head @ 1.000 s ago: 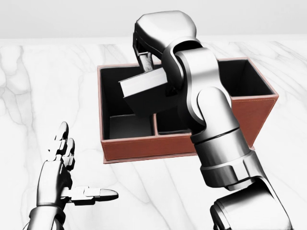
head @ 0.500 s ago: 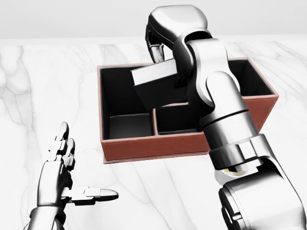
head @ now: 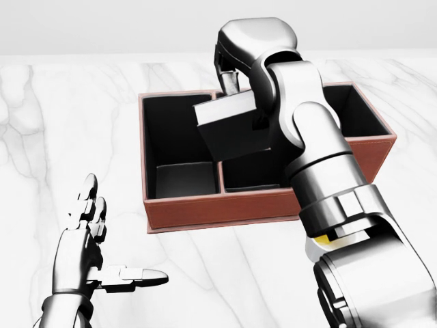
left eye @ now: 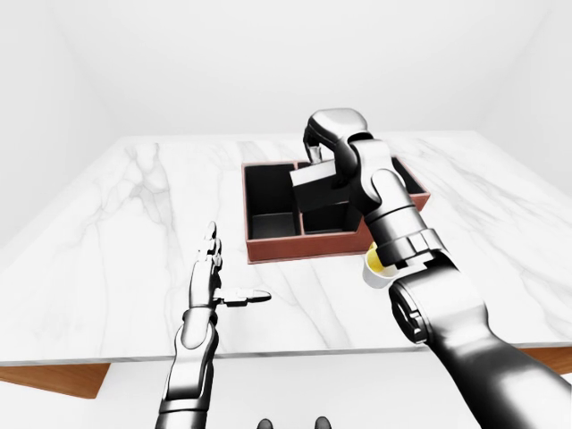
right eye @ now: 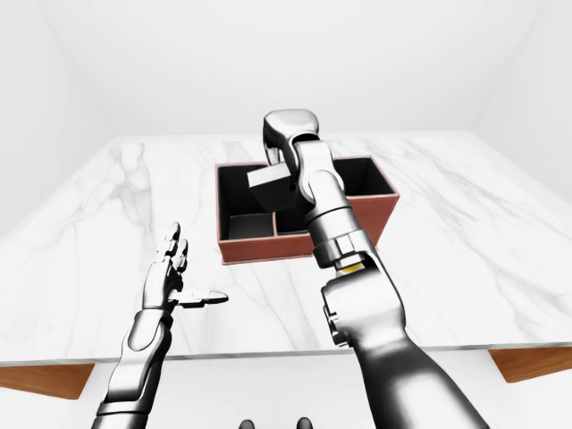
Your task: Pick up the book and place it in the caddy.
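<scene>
So my right hand (head: 235, 65) is up over the reddish-brown rectangular caddy with the black lining (head: 259, 205), fingers clamped on the top edge of the dark grey hardcover book (head: 229, 126). The book hangs tilted, its pale page edge facing up-left in the head view, and its lower part dips below the caddy's rim. It sits over the middle divider, about where the left and right sections meet, and I honestly can't tell whether its bottom corner is touching the floor of the caddy or just hanging above it. My chrome right forearm (head: 311, 150) cuts diagonally across the right half of the caddy and hides most of that side.

The caddy sits on the white marble desk (left eye: 125, 206), well toward the top of the head view. Its left compartment is in plain sight, with its dark inner wall above its floor.

My left hand (head: 92, 249) is nowhere near any of this. It hovers over the bare desk at the lower left of the head view, fingers spread and pointing up, thumb stuck out to the right, holding nothing. It's well apart from the caddy's near wall.

In the left-eye view, a bit of yellow (left eye: 380, 265) shows on a white cup-like object on the desk by my right forearm.
</scene>
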Tool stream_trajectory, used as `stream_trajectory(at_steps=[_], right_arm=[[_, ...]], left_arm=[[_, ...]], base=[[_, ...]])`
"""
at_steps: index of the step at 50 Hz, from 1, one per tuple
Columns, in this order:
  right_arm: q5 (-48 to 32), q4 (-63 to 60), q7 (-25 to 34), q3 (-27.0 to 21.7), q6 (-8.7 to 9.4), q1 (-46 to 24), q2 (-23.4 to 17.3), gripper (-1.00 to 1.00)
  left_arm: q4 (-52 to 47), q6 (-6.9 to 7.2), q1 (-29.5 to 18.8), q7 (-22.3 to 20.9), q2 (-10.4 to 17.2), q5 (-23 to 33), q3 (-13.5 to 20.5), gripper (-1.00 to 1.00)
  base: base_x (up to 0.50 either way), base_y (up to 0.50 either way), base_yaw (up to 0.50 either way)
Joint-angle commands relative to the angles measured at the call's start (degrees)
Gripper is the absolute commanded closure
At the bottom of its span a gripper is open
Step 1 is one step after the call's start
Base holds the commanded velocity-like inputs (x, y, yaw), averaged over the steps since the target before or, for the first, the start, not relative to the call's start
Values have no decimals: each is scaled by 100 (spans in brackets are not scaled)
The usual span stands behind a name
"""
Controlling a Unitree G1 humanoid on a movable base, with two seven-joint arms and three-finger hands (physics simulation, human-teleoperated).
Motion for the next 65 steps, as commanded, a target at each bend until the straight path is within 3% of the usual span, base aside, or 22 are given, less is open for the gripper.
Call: stream_trajectory(at_steps=[1,65], right_arm=[[-120,294,-284,-28,0,-139,-12,100],[116,2052,-1639,106,0,-456,18,100]], left_arm=[[13,-9,-6,2,0,-2,3,-100],[41,-15,-16,1,0,-21,4,-100]], base=[[0,0,0],[0,0,0]])
